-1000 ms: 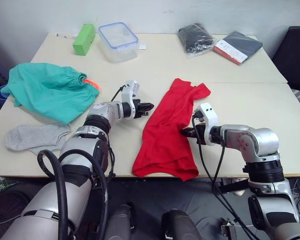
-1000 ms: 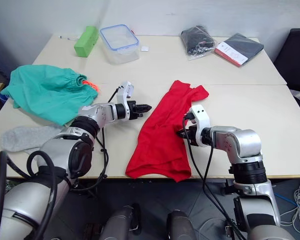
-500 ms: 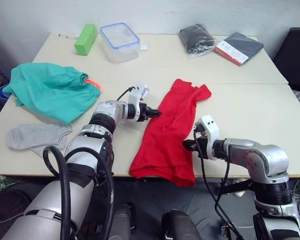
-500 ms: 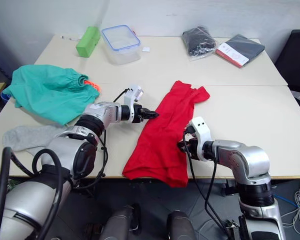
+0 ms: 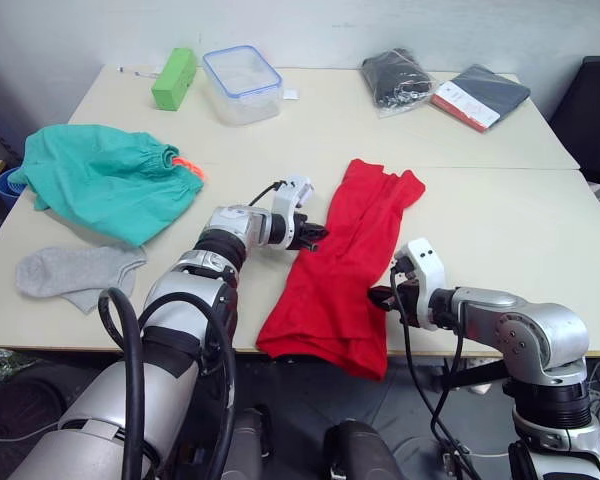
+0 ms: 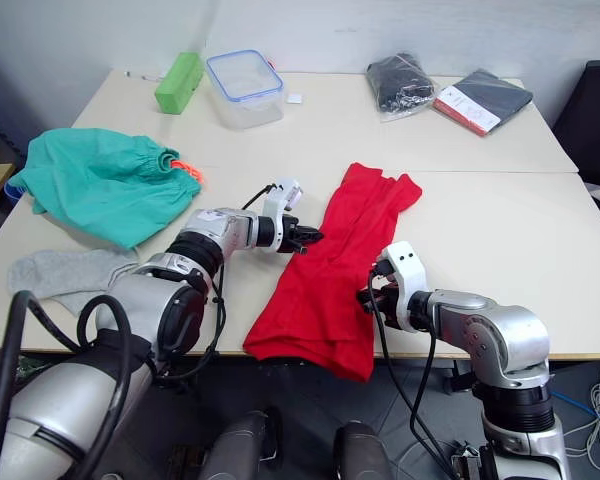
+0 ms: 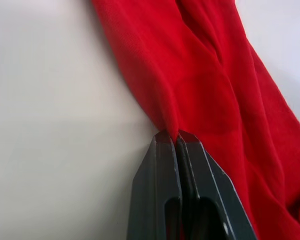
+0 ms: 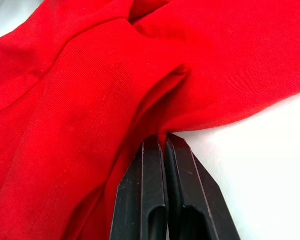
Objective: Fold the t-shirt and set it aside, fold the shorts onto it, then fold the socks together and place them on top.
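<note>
The red t-shirt (image 5: 342,262) lies bunched in a long strip on the table's near middle, its lower end drooping over the front edge. My left gripper (image 5: 317,237) is shut on the shirt's left edge, a fold of cloth pinched at the fingertips (image 7: 166,138). My right gripper (image 5: 379,297) is shut on the shirt's right edge, near the table front, with a red pleat caught between its fingers (image 8: 152,150). The teal-green shorts (image 5: 100,178) with an orange drawstring lie crumpled at the far left. The grey socks (image 5: 72,272) lie flat in front of them.
Along the table's back stand a green box (image 5: 172,78), a clear container with a blue rim (image 5: 242,84), a black bagged bundle (image 5: 395,75) and a dark folder (image 5: 481,95). A black chair (image 5: 598,112) stands at the right. A seam splits the table (image 5: 510,215) in two.
My left gripper moved right from the bare table onto the shirt's left edge. My right gripper drew toward the front edge with the cloth, and the shirt's lower end slid further over it.
</note>
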### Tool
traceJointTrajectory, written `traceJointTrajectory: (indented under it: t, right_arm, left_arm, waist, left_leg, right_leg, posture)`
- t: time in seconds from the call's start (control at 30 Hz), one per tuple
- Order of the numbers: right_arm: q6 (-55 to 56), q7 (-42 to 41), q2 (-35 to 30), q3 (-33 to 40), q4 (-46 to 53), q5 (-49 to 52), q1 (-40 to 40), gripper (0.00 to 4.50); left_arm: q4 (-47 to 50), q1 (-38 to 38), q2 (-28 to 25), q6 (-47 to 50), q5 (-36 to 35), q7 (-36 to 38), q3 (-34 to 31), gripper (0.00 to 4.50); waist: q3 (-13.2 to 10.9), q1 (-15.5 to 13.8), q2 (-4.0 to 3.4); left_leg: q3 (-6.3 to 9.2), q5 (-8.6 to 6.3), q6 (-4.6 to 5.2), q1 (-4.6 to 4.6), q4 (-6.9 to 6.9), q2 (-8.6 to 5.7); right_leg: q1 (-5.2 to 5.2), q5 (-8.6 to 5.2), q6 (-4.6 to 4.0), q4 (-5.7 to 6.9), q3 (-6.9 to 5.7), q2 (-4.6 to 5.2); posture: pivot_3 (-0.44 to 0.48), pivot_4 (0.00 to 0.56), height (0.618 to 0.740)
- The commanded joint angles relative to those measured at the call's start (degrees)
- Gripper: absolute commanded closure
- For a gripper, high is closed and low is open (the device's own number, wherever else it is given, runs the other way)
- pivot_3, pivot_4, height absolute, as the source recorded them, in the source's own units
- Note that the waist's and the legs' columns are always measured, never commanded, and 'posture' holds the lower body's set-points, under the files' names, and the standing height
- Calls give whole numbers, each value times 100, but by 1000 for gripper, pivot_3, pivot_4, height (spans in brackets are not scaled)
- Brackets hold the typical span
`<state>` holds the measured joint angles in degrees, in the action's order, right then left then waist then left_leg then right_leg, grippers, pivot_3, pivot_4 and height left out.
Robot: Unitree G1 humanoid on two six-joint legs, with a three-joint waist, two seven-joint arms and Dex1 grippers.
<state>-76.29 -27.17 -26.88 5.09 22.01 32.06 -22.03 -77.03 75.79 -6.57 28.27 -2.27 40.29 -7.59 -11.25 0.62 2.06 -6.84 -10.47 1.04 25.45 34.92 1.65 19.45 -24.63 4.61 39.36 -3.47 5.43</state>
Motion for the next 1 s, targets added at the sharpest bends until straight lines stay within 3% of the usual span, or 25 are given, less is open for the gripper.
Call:
traceJointTrajectory:
  t: [0.03,0.2,0.43,0.53,0.7,0.87,1.0]
  right_arm:
    - [69,-1,-20,136,-181,61,-172,4500]
    - [423,-130,-116,109,-1163,-81,-900,4500]
    - [1078,-341,-173,-70,-2815,-414,-1908,4500]
    - [1466,-655,-159,-489,-3481,-686,-2220,4500]
    - [1946,-893,-120,-906,-3822,-1053,-2320,4500]
    - [1962,-1086,-134,-965,-3767,-1068,-2288,4500]
    - [1864,-1296,-353,-910,-3326,-1007,-2117,3554]
  left_arm:
    - [79,221,-89,-52,-397,-373,-491,4482]
    - [103,137,-302,-279,-595,-1028,-905,4482]
    - [122,-64,-508,-529,-578,-1403,-1028,4482]
    - [151,-163,-697,-604,-712,-1632,-1205,4482]
    - [286,-296,-870,-816,-749,-1719,-1248,4482]
    - [446,-521,-859,-893,-527,-1211,-864,4482]
    - [643,-608,-910,-1042,-333,-708,-479,3610]
  waist:
    - [-1,1,1]
    - [-1,89,1]
    - [-2,104,2]
    - [-2,121,2]
    - [-2,126,2]
    - [-2,123,2]
    - [-2,104,2]
  left_leg:
    - [0,0,0,1,0,0]
    - [1,1,-1,1,0,1]
    - [-3,2,-2,1,-4,1]
    - [-5,2,-2,2,-3,1]
    - [-8,1,-2,1,-1,3]
    - [-8,1,-2,-1,5,3]
    - [-8,1,-2,0,5,2]
  right_leg:
    - [1,0,0,0,0,0]
    - [3,0,0,5,-4,0]
    - [7,0,0,7,-6,0]
    - [10,0,0,7,-5,0]
    - [10,0,0,10,-6,0]
    - [8,0,0,15,-6,0]
    - [8,0,0,14,-6,0]
  posture:
    - [0,150,740]
    - [0,150,740]
    - [0,150,740]
    - [0,150,740]
    - [0,150,740]
    - [0,150,740]
    - [0,150,740]
